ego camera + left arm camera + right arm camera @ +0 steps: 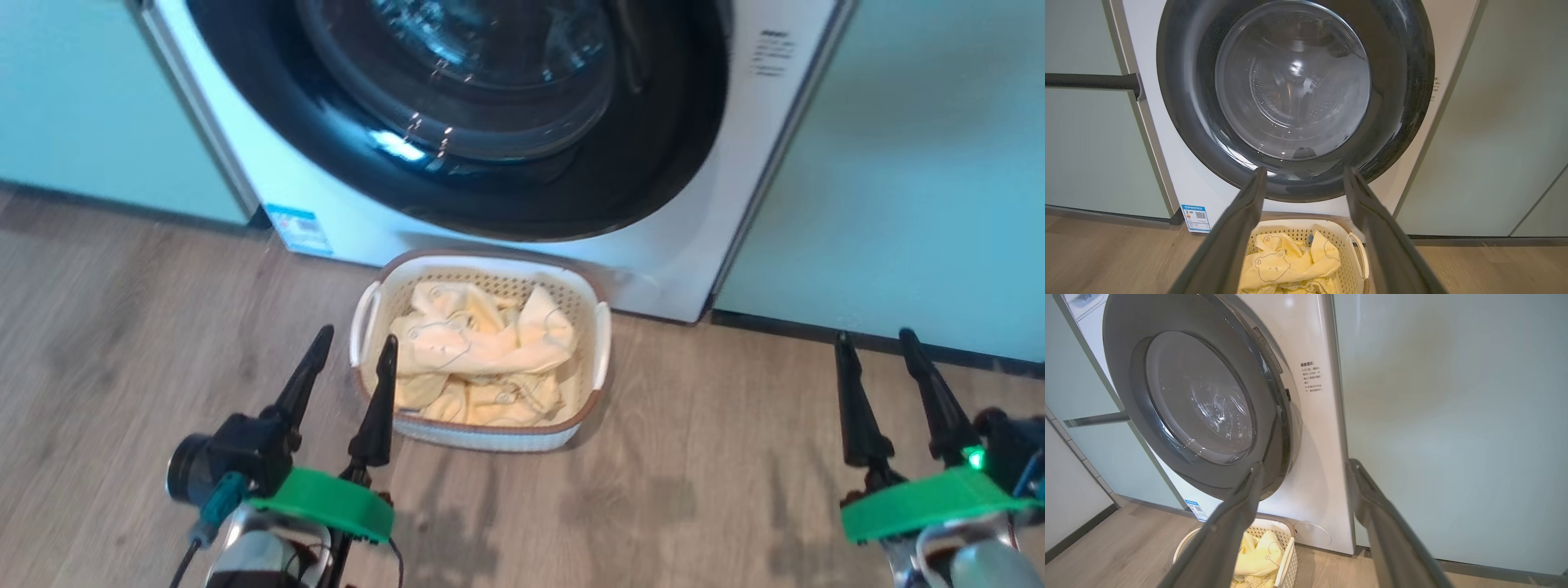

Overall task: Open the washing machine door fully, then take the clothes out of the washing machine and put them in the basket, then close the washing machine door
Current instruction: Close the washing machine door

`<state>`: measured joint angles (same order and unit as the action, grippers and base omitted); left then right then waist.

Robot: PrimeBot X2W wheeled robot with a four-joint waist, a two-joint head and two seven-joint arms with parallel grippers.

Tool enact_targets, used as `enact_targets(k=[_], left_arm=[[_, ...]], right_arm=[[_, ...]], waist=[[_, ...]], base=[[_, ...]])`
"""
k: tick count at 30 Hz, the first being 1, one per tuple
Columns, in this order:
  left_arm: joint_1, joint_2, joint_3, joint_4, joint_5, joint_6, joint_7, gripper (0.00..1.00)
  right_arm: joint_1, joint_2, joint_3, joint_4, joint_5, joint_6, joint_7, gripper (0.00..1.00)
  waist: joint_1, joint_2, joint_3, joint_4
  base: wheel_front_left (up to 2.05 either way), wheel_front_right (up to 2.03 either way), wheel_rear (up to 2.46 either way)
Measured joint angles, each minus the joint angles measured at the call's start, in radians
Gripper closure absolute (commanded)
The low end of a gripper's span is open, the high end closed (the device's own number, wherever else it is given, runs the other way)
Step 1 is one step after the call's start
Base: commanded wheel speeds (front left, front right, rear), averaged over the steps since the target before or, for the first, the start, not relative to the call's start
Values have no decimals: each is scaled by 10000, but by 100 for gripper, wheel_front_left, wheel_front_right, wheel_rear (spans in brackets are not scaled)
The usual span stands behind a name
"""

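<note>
The white washing machine stands straight ahead. Its round washing machine door, a black ring around clear glass, lies against the front. In the right wrist view a thin gap shows along the right edge of the door. On the floor below it sits the cream basket holding the pale yellow clothes with bear faces. My left gripper is open, its fingers over the basket's left rim, and holds nothing. My right gripper is open and empty, well right of the basket.
Pale green cabinet panels flank the machine on both sides. A dark bar handle crosses the left panel. A blue label sticker marks the machine's lower left. Wood floor spreads around the basket.
</note>
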<state>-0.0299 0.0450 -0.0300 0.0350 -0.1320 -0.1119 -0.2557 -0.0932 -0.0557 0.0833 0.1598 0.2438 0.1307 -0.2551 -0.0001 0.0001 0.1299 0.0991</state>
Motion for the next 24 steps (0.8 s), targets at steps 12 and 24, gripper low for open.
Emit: enact_targets(k=[12,24], left_arm=[[605,90,259,140,-2,0,0,0],[1313,113,265,176,-13,92,4,0]], right_arm=[[1676,69,-389,-825,132,0,0,0],[2531,96,-491,-1066,368,0,0,0]], waist=[[0,0,-692,-732],[0,0,-1284,-1217]], base=[[0,0,0],[0,0,0]])
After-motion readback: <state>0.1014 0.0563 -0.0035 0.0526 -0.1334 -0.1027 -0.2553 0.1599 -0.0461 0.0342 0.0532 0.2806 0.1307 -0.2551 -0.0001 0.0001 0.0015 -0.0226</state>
